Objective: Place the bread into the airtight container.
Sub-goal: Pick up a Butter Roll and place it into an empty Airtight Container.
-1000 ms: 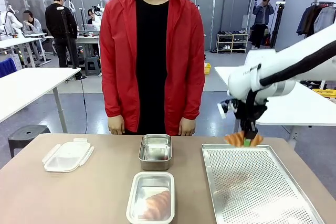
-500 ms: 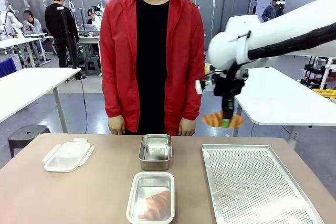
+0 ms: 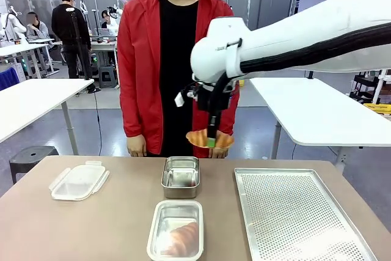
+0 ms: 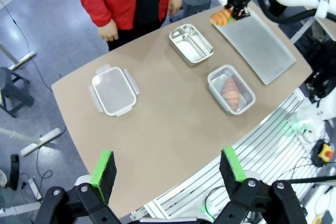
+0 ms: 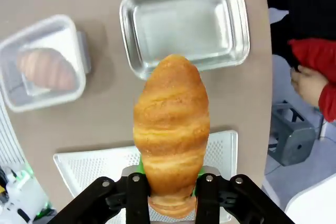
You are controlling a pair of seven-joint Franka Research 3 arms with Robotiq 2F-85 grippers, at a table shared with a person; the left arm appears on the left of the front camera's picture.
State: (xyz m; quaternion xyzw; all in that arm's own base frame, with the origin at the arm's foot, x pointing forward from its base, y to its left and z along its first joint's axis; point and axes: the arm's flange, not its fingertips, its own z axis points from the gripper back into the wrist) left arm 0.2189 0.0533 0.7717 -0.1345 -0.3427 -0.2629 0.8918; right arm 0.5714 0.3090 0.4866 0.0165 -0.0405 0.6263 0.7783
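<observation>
R gripper (image 3: 211, 142) clamped on bread (image 3: 197, 137), held mid-air to the right of steel container (image 3: 181, 177); L gripper (image 4: 168, 163) fingers apart

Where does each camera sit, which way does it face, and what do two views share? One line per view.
Front view: between the arms, facing across the table at the person; the right gripper holds a croissant.
Left wrist view: high up, looking down on the table; open left gripper at the bottom edge.
Right wrist view: looking down past its fingers and the croissant at the steel container.
Shared: all three show that croissant and container.
</observation>
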